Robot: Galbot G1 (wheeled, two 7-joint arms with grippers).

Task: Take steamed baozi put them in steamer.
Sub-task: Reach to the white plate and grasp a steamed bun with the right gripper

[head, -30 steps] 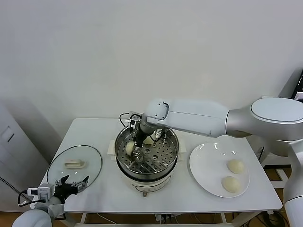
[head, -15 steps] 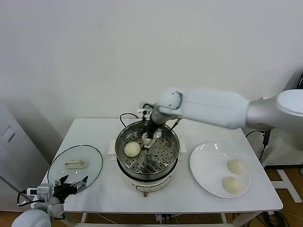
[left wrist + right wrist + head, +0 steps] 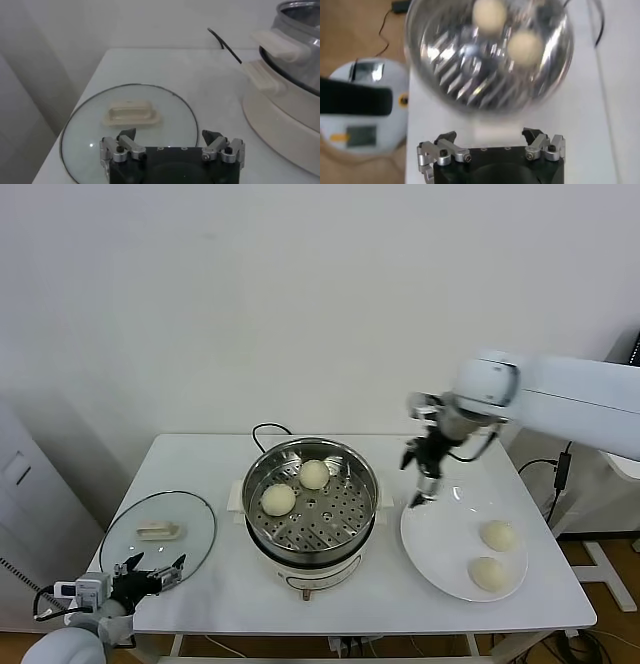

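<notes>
Baozi (image 3: 279, 499) in steamer (image 3: 362, 484); right end effector (image 3: 417, 484) open, empty.

I'm seeing the steamer (image 3: 310, 509) gleaming as polished perforated metal at centre frame; the steamed baozi (image 3: 279, 499) are looking smooth and matt, the lid (image 3: 158, 532) at lower left glassy, the surface (image 3: 200, 454) showing matt white.

White table (image 3: 200, 459) carries a flat glass lid (image 3: 158, 530) with a white handle (image 3: 158, 531), lying just beyond the left claw (image 3: 152, 573). A round white plate (image 3: 440, 549) sits directly beneath the right claw (image 3: 420, 481). Black cord (image 3: 262, 430) trails behind.
</notes>
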